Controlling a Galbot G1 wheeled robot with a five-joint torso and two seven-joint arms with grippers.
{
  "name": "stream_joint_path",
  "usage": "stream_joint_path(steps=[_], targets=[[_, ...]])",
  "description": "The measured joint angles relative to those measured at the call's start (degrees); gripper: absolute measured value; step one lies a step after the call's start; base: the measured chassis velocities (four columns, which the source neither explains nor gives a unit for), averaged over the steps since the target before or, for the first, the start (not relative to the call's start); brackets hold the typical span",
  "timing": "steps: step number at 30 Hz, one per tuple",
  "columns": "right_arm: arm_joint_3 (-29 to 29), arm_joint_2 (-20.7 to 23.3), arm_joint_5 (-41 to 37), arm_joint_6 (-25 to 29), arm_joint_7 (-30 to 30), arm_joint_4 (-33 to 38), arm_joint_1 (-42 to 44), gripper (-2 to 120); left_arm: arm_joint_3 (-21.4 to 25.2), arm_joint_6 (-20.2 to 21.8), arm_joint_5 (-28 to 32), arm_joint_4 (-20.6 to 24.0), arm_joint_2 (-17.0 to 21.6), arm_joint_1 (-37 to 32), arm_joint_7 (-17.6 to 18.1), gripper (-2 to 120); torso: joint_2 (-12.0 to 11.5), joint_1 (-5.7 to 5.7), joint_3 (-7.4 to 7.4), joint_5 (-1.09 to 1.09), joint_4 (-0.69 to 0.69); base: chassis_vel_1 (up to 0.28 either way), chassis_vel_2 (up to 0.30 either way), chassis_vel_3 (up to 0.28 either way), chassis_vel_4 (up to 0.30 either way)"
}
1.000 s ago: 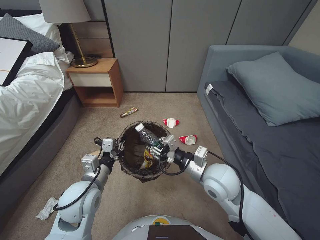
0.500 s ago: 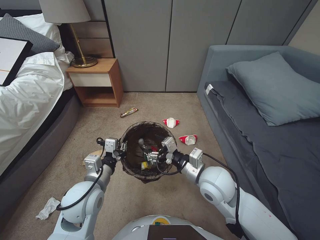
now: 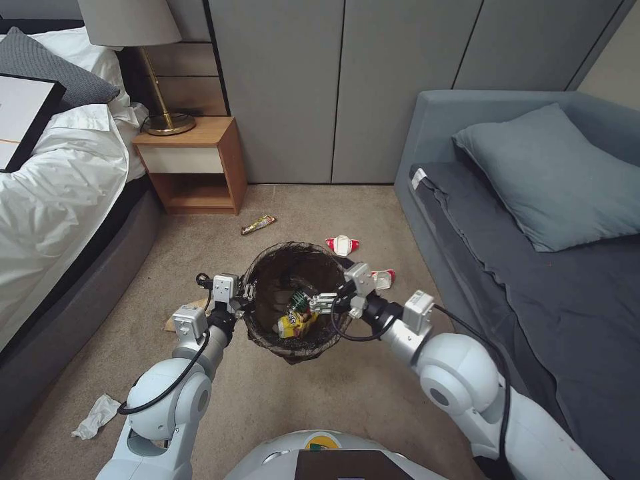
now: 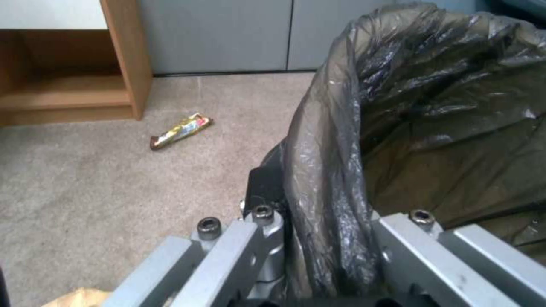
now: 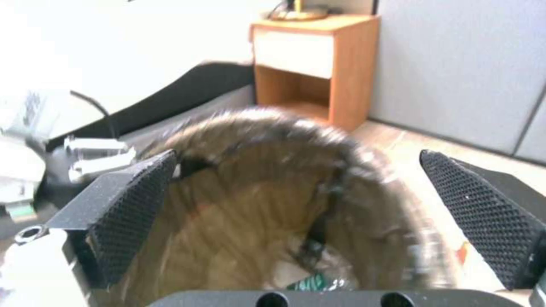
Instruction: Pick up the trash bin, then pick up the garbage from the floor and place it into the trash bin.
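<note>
A bedroom: a bed [image 3: 47, 173] with white sheets, a wooden nightstand [image 3: 193, 163] carrying a brass lamp [image 3: 143, 60], grey wardrobe doors [image 3: 347, 87], a grey daybed [image 3: 533, 267], beige carpet [image 3: 200, 267].

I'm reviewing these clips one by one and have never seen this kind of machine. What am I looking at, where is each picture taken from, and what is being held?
It is a wheeled robot with two arms in a bedroom. One picture looks down from its head; the other two come from cameras on its wrists. The left gripper is clamped on the rim of the trash bin, lined with a dark bag. The right gripper hangs open over the bin's mouth, holding nothing. Inside lie a yellow snack wrapper and a bottle. On the carpet lie a candy wrapper, two crushed cups and a white tissue.
</note>
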State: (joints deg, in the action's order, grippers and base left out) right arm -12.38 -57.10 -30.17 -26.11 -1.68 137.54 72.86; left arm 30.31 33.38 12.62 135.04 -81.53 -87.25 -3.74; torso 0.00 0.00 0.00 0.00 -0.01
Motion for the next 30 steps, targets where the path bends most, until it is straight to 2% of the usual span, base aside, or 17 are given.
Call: stream_joint_path(steps=[5,10,12,13,15,16,21,22,24,25,26,28,30], targets=[[-3.69,-1.33,1.40,1.98,1.58,2.58,2.56,100,0.41,-0.08,0.17,-0.13,0.01,-0.09,-0.13,7,0.00,0.00,0.00,0.00,0.01,0.000,0.000,0.000,0.000],[-7.81,-5.74,4.01,4.55,4.21,3.21,6.63,100,1.03,-0.15,0.72,-0.10,0.09,-0.31,-0.35,7,0.00,0.00,0.00,0.00,0.01,0.000,0.000,0.000,0.000],[-10.30,-8.55,8.27,8.21,4.26,2.16,9.79,100,1.61,-0.26,0.96,-0.11,0.20,-0.43,-0.57,7,0.00,0.00,0.00,-0.01,0.01,0.000,0.000,0.000,0.000],[-10.30,-8.55,8.27,8.21,4.26,2.16,9.79,100,1.61,-0.26,0.96,-0.11,0.20,-0.43,-0.57,7,0.00,0.00,0.00,-0.01,0.01,0.000,0.000,0.000,0.000],[-12.90,-11.68,10.69,11.95,3.77,0.79,13.47,100,2.15,-0.55,1.12,-0.47,0.27,-0.41,-0.73,7,0.00,0.00,0.00,0.00,0.01,0.000,0.000,0.000,0.000],[-12.90,-11.68,10.69,11.95,3.77,0.79,13.47,100,2.15,-0.55,1.12,-0.47,0.27,-0.41,-0.73,7,0.00,0.00,0.00,0.00,0.01,0.000,0.000,0.000,0.000],[-17.87,-16.69,17.11,19.87,0.17,-2.27,19.80,100,3.25,-1.04,1.72,-0.58,0.33,-0.76,-1.08,7,0.00,0.00,0.00,-0.01,0.02,0.000,0.000,0.000,0.000],[-17.87,-16.69,17.11,19.87,0.17,-2.27,19.80,100,3.25,-1.04,1.72,-0.58,0.33,-0.76,-1.08,7,0.00,0.00,0.00,-0.01,0.02,0.000,0.000,0.000,0.000],[-21.01,-20.17,21.75,26.78,-3.32,-5.05,24.30,100,4.08,-1.56,1.74,-0.61,0.52,-0.99,-1.36,7,0.00,0.00,0.00,0.00,0.00,0.000,0.000,0.000,0.000],[-21.01,-20.17,21.75,26.78,-3.32,-5.05,24.30,100,4.08,-1.56,1.74,-0.61,0.52,-0.99,-1.36,7,0.00,0.00,0.00,0.00,0.00,0.000,0.000,0.000,0.000],[-21.95,-21.72,23.73,29.88,-4.08,-6.21,26.56,100,4.38,-1.80,1.67,-0.74,0.54,-1.08,-1.37,7,0.00,0.00,0.00,0.00,0.01,0.000,0.000,0.000,0.000],[-22.47,-22.45,24.53,31.22,-4.59,-6.74,27.58,100,4.45,-1.87,1.65,-0.81,0.53,-1.15,-1.37,7,0.00,0.00,0.00,-0.01,0.00,0.000,0.000,0.000,0.000],[-23.89,-25.22,26.56,35.05,-5.69,-8.47,29.78,100,4.56,-2.04,1.59,-0.94,0.50,-1.37,-1.41,7,0.00,0.00,0.00,0.00,0.01,0.000,0.000,0.000,0.000]])
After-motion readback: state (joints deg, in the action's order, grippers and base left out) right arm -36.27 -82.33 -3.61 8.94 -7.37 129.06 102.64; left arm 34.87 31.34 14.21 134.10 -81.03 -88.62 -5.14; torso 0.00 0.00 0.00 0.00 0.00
